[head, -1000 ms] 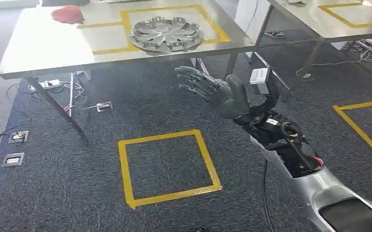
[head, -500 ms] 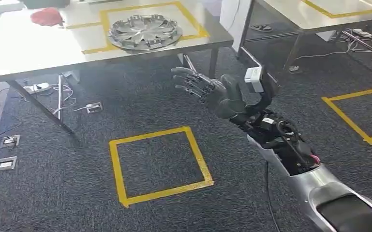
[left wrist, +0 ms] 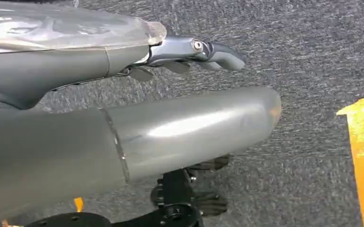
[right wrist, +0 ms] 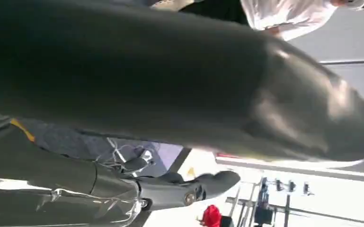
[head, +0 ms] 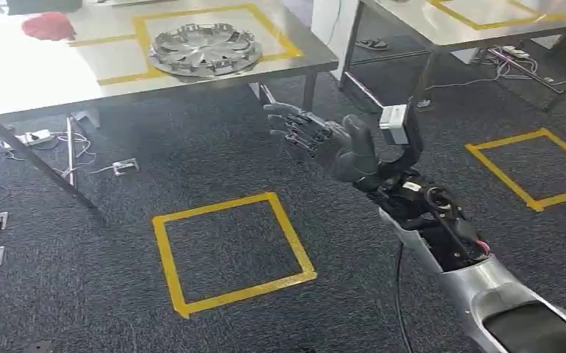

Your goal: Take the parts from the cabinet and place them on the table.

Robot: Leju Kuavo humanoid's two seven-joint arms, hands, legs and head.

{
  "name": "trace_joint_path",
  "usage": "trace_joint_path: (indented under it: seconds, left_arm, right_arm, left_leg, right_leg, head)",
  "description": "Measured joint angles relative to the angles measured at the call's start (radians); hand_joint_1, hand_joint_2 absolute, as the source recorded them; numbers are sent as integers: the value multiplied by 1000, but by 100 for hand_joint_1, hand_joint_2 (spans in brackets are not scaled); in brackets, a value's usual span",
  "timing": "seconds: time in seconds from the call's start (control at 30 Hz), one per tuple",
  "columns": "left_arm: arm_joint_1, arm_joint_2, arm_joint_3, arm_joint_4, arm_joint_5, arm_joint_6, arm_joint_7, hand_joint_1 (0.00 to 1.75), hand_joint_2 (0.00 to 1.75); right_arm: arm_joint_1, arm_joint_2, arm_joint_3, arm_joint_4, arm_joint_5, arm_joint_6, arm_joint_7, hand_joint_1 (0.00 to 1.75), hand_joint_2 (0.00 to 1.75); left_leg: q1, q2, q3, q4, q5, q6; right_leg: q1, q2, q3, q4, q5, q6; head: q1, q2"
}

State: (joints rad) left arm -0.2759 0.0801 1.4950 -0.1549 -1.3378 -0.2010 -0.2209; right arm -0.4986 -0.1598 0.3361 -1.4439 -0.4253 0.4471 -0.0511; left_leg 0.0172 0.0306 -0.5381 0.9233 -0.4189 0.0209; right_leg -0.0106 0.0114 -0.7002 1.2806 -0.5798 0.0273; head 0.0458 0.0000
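- While the whole scene has slid left across the head view, the camera is turning, not the things.
- Right hand (head: 324,140) stays raised, fingers spread, holding nothing.
- Left hand (left wrist: 189,52) hangs over carpet, fingers apart, also holding nothing.
- Hubcap (head: 204,48) already lies on the steel table (head: 37,88), so the robot is likely heading off for another part.

Red cloth (head: 44,25) on table corner; yellow tape square (head: 230,250) on carpet (cables (head: 59,143) beneath table).
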Motion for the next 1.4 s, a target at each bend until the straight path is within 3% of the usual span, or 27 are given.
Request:
trace_joint_path:
  seconds: [0.07, 0.13, 0.17, 0.2, 0.3, 0.33, 0.4, 0.5, 0.53, 0.6, 0.63, 0.67, 0.7, 0.77, 0.83, 0.87, 0.93, 1.0, 1.03, 1.07, 1.13, 1.17, 1.2, 1.23, 1.33, 1.37, 1.4]
  left_arm:
    - [0, -2, 0, 0, -2, 0, 0, 0, 0]
    - [-1, -4, 0, 0, -2, 0, 0, 0, 0]
    - [-1, -4, 0, 0, -3, 0, 1, 0, 0]
    - [-1, -4, 0, 0, -3, 0, 2, 0, 0]
    - [-2, -4, 0, 0, -4, 1, 4, 0, 0]
    - [-3, -5, 0, 0, -4, 2, 4, 0, 0]
    - [-1, -5, 0, 0, -5, 2, 4, 0, 0]
    - [6, -5, 0, 0, -7, 2, 3, 0, 0]
    - [8, -6, 0, 0, -11, 2, 2, 0, 0]
    - [8, -7, 0, 0, -15, 2, 2, 0, 0]
    - [8, -7, 0, 0, -16, 2, 2, 0, 0]
    - [8, -6, 0, 0, -16, 2, 2, 0, 0]
    - [8, -3, 0, 0, -16, 2, 2, 0, 0]
    - [7, -5, 0, 0, -16, 2, 1, 0, 0]
    - [3, -6, 0, 0, -18, 2, 1, 0, 0]
    - [0, -8, 0, 0, -20, 2, 1, 0, 0]
    - [3, -10, 0, 0, -22, 2, 0, 0, 0]
    - [9, -13, 0, 0, -27, 2, 0, 0, 0]
    - [11, -13, 0, 0, -27, 2, 0, 0, 0]
    - [12, -13, 0, 0, -29, 2, 0, 0, 0]
    - [11, -16, 0, 0, -29, 2, -2, 0, 0]
    - [11, -16, 0, 0, -29, 1, -2, 0, 0]
    - [11, -15, 0, 0, -29, 1, -3, 0, 0]
    - [11, -16, 0, 0, -30, -1, -3, 0, 0]
    - [7, -16, 0, 0, -34, -5, -4, 0, 0]
    - [5, -16, 0, 0, -34, -8, -4, 0, 0]
    - [4, -17, 0, 0, -33, -9, -5, 0, 0]
  right_arm:
    - [2, 0, -2, 0, 0, -5, 0, 0, 0]
    - [2, 0, -3, -2, 1, -7, 0, 0, 0]
    - [2, 0, -3, -6, 2, -8, 0, 0, 0]
    - [-1, 0, -3, -8, 3, -10, 2, 0, 0]
    - [4, 0, -5, -10, 13, -13, 3, 0, 0]
    - [5, 0, -6, -15, 15, -15, 3, 0, 0]
    - [3, 0, -8, -25, 22, -26, 5, 0, 0]
    - [16, 1, -7, -32, 38, -38, 12, 0, 0]
    - [22, 1, -8, -35, 39, -44, 13, 0, 0]
    - [34, 1, -12, -49, 40, -52, 15, 0, 0]
    - [38, 1, -16, -59, 45, -53, 19, 0, 0]
    - [40, 1, -18, -67, 47, -53, 21, 0, 0]
    - [41, 1, -19, -72, 49, -54, 21, 0, 0]
    - [50, 1, -24, -82, 50, -55, 24, 0, 0]
    - [56, -1, -27, -93, 50, -59, 24, 0, 0]
    - [61, -5, -31, -98, 50, -60, 24, 0, 0]
    - [63, -6, -34, -111, 50, -61, 24, 0, 0]
    - [80, -8, -36, -128, 48, -64, 44, 0, 0]
    - [88, -10, -37, -135, 48, -65, 51, 0, 0]
    - [92, -10, -38, -141, 48, -67, 56, 0, 0]
    - [91, -14, -42, -157, 48, -70, 63, 0, 0]
    - [91, -14, -44, -165, 46, -72, 66, 0, 0]
    - [90, -15, -45, -170, 43, -76, 67, 0, 0]
    - [91, -15, -45, -179, 41, -84, 73, 0, 0]
    - [104, -19, -48, -203, 34, -106, 85, 0, 0]
    - [105, -19, -48, -212, 34, -111, 85, 0, 0]
    - [104, -21, -49, -219, 34, -115, 85, 0, 0]
  left_leg:
    - [1, 17, 1, 2, -1, -2]
    - [2, 32, 6, 7, -8, -10]
    - [-1, 38, 7, 11, -12, -16]
    - [-9, 43, 4, 20, -16, -22]
    - [-8, 75, 8, 15, -15, -34]
    - [-6, 72, 7, 18, -21, -40]
    - [0, -4, -28, 107, -89, -49]
    - [-1, -24, -141, 345, -187, -50]
    - [-1, -24, -151, 360, -178, -48]
    - [-1, -27, -100, 245, -101, -39]
    - [-1, -43, -52, 143, -49, -31]
    - [-1, -84, -12, 55, -13, -22]
    - [1, -109, 2, 24, -21, -20]
    - [-5, -85, 1, 23, -20, -22]
    - [3, -64, 3, 11, -13, -12]
    - [4, -47, 8, 5, -9, -9]
    - [3, -27, 8, 5, -10, 1]
    - [1, -2, 9, 5, -11, 2]
    - [2, 9, 9, 6, -12, 1]
    - [2, 20, 11, 6, -14, -2]
    - [3, 40, 17, 9, -19, -9]
    - [4, 51, 22, 11, -24, -15]
    - [-6, 58, 23, 14, -29, -22]
    - [-7, 66, 21, 19, -31, -26]
    - [-8, 100, 28, 16, -33, -38]
    - [-3, 83, 26, 25, -47, -45]
    - [0, 34, 12, 63, -79, -48]
  right_leg:
    - [-4, -6, 23, -50, 49, 2]
    - [-6, -35, 122, -246, 147, 3]
    - [-5, -77, 151, -316, 153, 2]
    - [7, -82, 156, -329, 151, -7]
    - [9, -47, 145, -323, 152, -28]
    - [4, -38, 147, -329, 158, -37]
    - [1, -20, 144, -330, 164, -47]
    - [4, 14, 136, -329, 168, -54]
    - [5, 27, 136, -329, 169, -54]
    - [5, 54, 137, -328, 171, -52]
    - [5, 66, 138, -328, 172, -50]
    - [4, 78, 137, -329, 173, -49]
    - [11, 89, 131, -324, 173, -42]
    - [1, 111, 125, -327, 179, -31]
    - [5, 134, 119, -333, 186, -14]
    - [6, 93, 116, -316, 170, -13]
    - [7, 19, 59, -184, 88, -6]
    - [0, 1, -16, -13, 18, 1]
    - [-2, -2, -26, 11, 19, 4]
    - [-5, -5, -12, -16, 42, 5]
    - [-9, -23, 77, -181, 127, 8]
    - [-9, -48, 128, -274, 165, 7]
    - [3, -93, 149, -317, 149, 6]
    - [4, -79, 145, -321, 153, -9]
    - [5, -43, 136, -320, 155, -29]
    - [-2, -33, 141, -326, 160, -36]
    - [-2, -24, 138, -327, 163, -41]
  head:
    - [8, 0]
    - [18, 0]
    - [24, 0]
    - [29, 0]
    - [11, 0]
    - [13, 0]
    - [0, 0]
    - [-18, 0]
    - [-20, 0]
    - [-23, 0]
    - [-24, 0]
    - [-26, 0]
    - [-26, 0]
    - [-25, 0]
    - [-25, 0]
    - [-24, 0]
    - [-5, 0]
    - [0, 0]
    - [3, 0]
    - [6, 0]
    - [17, 0]
    - [22, 0]
    - [27, 0]
    - [27, 0]
    - [13, 0]
    - [11, 0]
    - [3, 0]
